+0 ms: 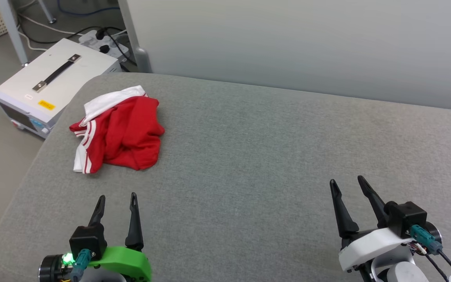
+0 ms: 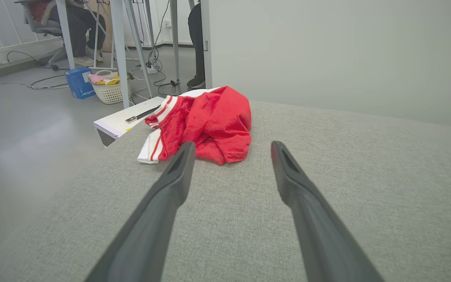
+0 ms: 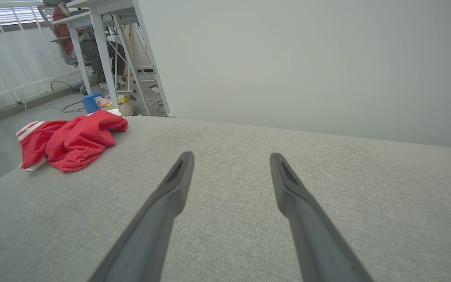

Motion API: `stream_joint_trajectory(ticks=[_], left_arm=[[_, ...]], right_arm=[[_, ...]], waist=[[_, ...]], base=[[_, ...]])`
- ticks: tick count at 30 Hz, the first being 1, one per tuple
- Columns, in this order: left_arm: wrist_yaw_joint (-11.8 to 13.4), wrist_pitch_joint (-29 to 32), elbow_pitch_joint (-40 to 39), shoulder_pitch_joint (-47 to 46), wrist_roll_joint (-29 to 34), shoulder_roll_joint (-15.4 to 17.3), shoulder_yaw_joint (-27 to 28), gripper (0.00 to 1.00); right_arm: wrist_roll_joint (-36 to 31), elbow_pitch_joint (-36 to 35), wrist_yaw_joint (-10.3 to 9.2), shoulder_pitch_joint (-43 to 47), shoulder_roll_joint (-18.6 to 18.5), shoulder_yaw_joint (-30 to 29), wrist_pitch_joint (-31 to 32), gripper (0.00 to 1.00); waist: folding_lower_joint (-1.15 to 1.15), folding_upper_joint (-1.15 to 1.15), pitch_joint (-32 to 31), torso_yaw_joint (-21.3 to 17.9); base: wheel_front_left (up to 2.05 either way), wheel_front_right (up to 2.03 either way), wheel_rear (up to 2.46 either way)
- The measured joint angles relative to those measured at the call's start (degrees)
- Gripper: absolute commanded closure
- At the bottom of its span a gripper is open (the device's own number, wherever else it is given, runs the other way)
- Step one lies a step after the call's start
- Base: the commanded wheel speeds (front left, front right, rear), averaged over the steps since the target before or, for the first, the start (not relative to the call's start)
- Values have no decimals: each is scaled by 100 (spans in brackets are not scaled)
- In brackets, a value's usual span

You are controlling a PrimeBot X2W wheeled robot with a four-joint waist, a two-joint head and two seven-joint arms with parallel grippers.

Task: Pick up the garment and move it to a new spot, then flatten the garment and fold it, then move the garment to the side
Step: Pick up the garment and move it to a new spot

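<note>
Left claw: lower left of the head view, both dark fingers pointing up the view, jaws spread wide, empty.
Left wrist: green bracket behind the fingers, with a small green light lit on its left.
Right claw: lower right of the head view, fingers leaning slightly left, jaws spread wide, empty.
Right wrist: white housing, with a teal connector on its right.
Wrist views: each claw's two fingers stand apart, tips free.
Arms: well apart, one on each side.
</note>
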Motion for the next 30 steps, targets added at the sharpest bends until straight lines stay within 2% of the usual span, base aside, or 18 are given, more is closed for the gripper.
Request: stream_joint_trajectory(ticks=[18,30], left_arm=[[-65,-19,-11,64,5,-1,30,0],[-65,-19,-26,69,5,-1,-31,0]], right_arm=[[234,-19,0,0,1,346,-8,0],[234,-19,0,1,1,408,-8,0]], waist=[[0,0,-49,1065],[0,0,-75,1299]], base=[[0,0,0],[0,0,0]])
